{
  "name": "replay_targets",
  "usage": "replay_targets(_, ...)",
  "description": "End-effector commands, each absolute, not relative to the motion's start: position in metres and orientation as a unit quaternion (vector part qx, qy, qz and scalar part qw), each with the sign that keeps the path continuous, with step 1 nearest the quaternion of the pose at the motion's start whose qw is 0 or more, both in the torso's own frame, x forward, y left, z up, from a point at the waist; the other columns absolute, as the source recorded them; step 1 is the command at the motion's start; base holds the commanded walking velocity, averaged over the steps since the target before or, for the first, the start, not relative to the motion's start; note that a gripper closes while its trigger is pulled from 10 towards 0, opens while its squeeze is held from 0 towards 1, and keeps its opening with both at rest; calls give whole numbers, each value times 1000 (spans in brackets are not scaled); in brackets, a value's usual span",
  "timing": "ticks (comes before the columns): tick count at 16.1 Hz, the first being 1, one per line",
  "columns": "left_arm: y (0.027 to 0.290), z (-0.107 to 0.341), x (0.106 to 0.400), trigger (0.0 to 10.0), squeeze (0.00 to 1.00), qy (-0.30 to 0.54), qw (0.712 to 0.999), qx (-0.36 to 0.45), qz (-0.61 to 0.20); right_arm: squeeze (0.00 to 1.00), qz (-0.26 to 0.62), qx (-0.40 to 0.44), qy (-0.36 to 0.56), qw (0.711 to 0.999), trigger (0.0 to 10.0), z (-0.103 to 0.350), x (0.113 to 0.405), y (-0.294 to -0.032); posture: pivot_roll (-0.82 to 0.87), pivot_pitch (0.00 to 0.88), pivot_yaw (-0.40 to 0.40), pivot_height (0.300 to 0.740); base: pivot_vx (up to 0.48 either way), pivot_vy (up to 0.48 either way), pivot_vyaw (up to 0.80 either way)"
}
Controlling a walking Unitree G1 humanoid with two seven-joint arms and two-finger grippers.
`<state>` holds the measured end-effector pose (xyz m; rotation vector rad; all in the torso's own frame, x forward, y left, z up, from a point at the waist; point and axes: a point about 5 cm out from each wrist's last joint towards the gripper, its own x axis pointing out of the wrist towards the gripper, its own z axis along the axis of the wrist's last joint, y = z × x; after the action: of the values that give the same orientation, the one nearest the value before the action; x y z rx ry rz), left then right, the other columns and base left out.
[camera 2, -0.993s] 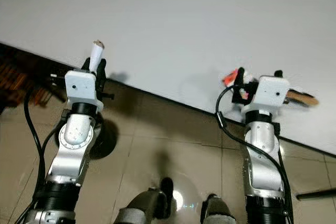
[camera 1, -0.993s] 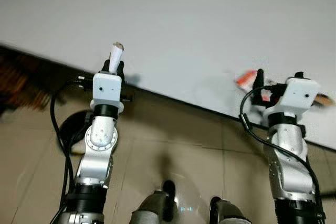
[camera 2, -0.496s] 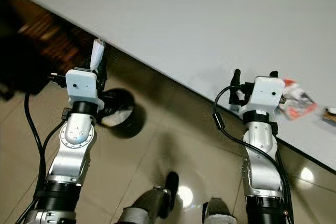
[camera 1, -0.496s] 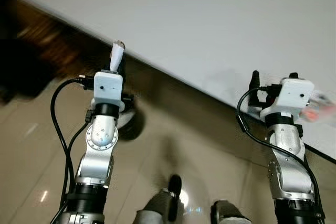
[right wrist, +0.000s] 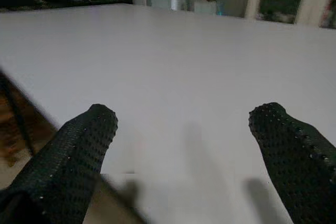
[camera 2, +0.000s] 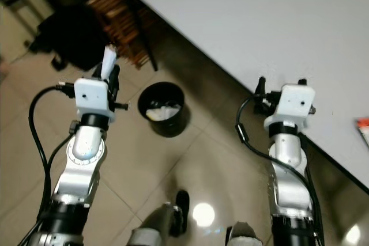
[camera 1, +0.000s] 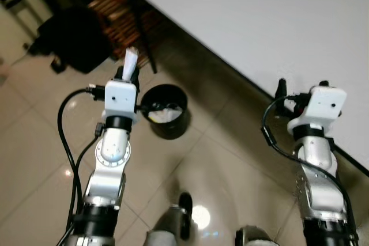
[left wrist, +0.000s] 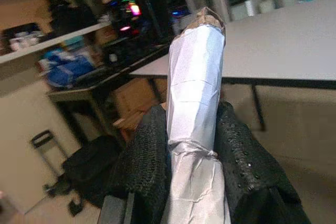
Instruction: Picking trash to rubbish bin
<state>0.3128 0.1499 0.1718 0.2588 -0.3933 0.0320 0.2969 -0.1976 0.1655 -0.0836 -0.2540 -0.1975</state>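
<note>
Between the fingers [left wrist: 247, 166] of the left gripper [camera 1: 128, 74], a white paper roll [left wrist: 194, 108] stands pinched upright, above the tiled floor [camera 1: 34, 159] and just left of the black rubbish bin [camera 1: 166, 110], which holds pale trash. The right gripper [right wrist: 184, 156] hangs spread wide over the white table [camera 2: 259, 21]. A dark bag [camera 1: 75, 38] sits beside wooden chair legs [camera 2: 124, 24]. No writing is legible.

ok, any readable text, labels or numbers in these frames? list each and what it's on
None readable.
White wrapper held in the left gripper: no print to be seen.
Red packet at the white table's edge: too small and cropped to read.
Black bin: no label to be seen.
</note>
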Motion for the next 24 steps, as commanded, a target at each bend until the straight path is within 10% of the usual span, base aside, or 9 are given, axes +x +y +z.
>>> replay_targets(1,153,170,310,10000,0,-191,973,125,25,0,-92,-39,-120,988,10000,163,296,-196,27,258,137,740,0,0,800)
replay_targets(10,151,166,309,10000,0,-184,976,118,20,0,-74,-35,-114,990,10000,161,296,-191,20,242,133,740,0,0,800)
replay_targets(24,151,138,308,10000,0,-111,991,81,10,0,-15,3,-65,998,10000,144,293,-178,25,282,121,740,305,0,0)
